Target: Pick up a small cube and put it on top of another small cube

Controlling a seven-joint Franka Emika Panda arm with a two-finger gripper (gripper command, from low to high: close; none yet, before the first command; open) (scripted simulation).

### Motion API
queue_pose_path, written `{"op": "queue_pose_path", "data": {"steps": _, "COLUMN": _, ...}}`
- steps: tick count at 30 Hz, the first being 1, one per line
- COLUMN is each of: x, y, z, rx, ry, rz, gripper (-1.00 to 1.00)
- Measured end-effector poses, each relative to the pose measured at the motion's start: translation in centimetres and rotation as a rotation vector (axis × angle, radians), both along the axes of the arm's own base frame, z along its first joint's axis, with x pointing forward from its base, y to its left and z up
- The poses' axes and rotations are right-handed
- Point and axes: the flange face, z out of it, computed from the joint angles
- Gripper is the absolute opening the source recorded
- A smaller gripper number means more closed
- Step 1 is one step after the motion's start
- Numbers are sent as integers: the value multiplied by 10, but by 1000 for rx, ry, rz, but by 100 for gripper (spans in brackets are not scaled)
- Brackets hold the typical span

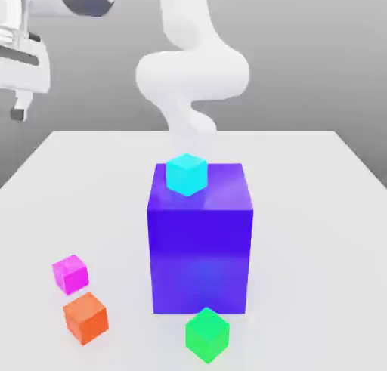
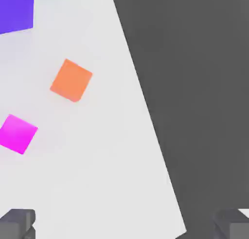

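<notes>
- Up at the exterior view's left edge, our gripper [image 1: 19,114] hangs high with nothing in hold, probably so we can line up before dropping.
- Its pincer's wide open, which should suit a cube.
- Our magenta cube [image 1: 70,275] sits on the white table [image 1: 317,248], near the orange cube [image 1: 86,318], so we'd want a careful approach.
- The green cube [image 1: 207,335], our stacking base, sits well apart from those two, just by the blue block [image 1: 200,260].
</notes>
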Motion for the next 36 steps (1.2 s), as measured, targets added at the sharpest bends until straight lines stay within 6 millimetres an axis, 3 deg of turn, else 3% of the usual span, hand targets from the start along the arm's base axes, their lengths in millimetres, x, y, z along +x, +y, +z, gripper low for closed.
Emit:
{"op": "queue_pose_path", "data": {"steps": 7, "x": 1, "y": 7, "z": -104, "rx": -57, "ry": 157, "rz": 395, "gripper": 0}}
{"op": "queue_pose_path", "data": {"steps": 14, "x": -4, "y": 40, "z": -204, "rx": -82, "ry": 287, "rz": 836, "gripper": 0}}
{"op": "queue_pose_path", "data": {"steps": 19, "x": -5, "y": 45, "z": -264, "rx": -84, "ry": 301, "rz": 906, "gripper": 0}}
{"op": "queue_pose_path", "data": {"steps": 20, "x": -5, "y": 46, "z": -276, "rx": -84, "ry": 302, "rz": 908, "gripper": -100}}
{"op": "queue_pose_path", "data": {"steps": 27, "x": -6, "y": 47, "z": -280, "rx": -84, "ry": 306, "rz": 910, "gripper": -100}}
{"op": "queue_pose_path", "data": {"steps": 36, "x": 3, "y": 52, "z": -195, "rx": -76, "ry": 305, "rz": 961, "gripper": -100}}
